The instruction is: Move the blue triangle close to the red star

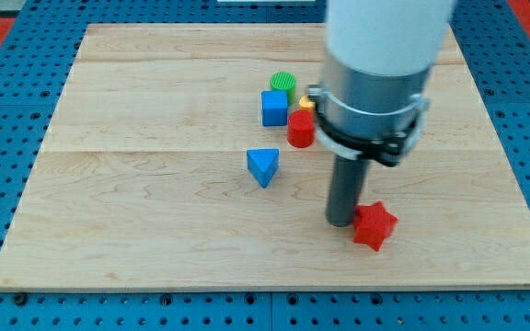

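Note:
The blue triangle [263,166] lies near the middle of the wooden board [155,211]. The red star [374,225] lies toward the view's bottom right, well apart from the triangle. My tip [340,221] stands on the board just left of the red star, touching or nearly touching it. The tip is to the right of and below the blue triangle, with a clear gap between them.
A cluster sits above the triangle: a blue cube [274,108], a green cylinder [283,84] behind it, a red cylinder [301,129] and a yellow block [306,104] partly hidden by the arm. The arm's wide grey-and-white body [375,83] covers the board's upper right.

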Controlling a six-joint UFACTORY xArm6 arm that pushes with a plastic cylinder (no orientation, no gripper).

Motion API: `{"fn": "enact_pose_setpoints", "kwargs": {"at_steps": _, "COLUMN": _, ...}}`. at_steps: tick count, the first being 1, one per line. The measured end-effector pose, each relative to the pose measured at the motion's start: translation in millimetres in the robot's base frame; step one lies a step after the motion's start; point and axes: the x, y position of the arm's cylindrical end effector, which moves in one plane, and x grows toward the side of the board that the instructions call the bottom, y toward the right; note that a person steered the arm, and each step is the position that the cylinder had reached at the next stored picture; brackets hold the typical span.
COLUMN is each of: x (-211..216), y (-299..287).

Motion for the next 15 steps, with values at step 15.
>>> {"fn": "enact_pose_setpoints", "kwargs": {"at_steps": 15, "x": -80, "y": 86}}
